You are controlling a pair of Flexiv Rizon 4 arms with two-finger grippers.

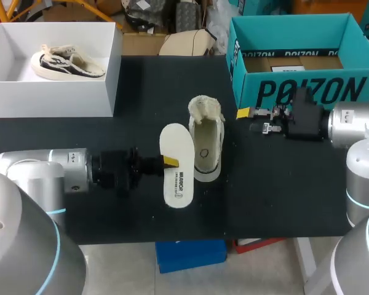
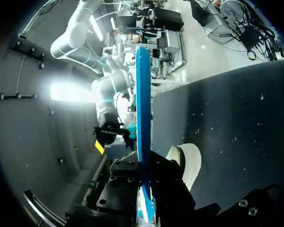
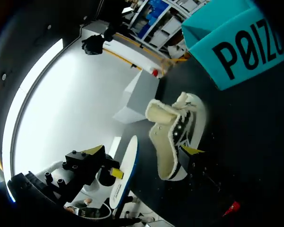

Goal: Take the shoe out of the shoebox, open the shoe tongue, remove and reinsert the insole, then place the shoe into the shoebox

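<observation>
Left arm lies low across the worktop, its gripper (image 1: 167,162) clamped on the insole (image 1: 177,142); right gripper (image 1: 251,120) hovers level, fingers apart.

Wide free lane on the surface (image 1: 283,196) from 4 to 6 o'clock of the shoe (image 1: 207,144). The insole (image 1: 177,166) blocks its 9 o'clock side (clamped in the left gripper (image 1: 170,161), arm behind it). The teal shoebox (image 1: 249,92) walls off 1 o'clock. The right gripper (image 1: 249,120), fingers apart, sits at 3. The white box (image 1: 49,98) is at 10, well apart, with a bare gap between.
</observation>
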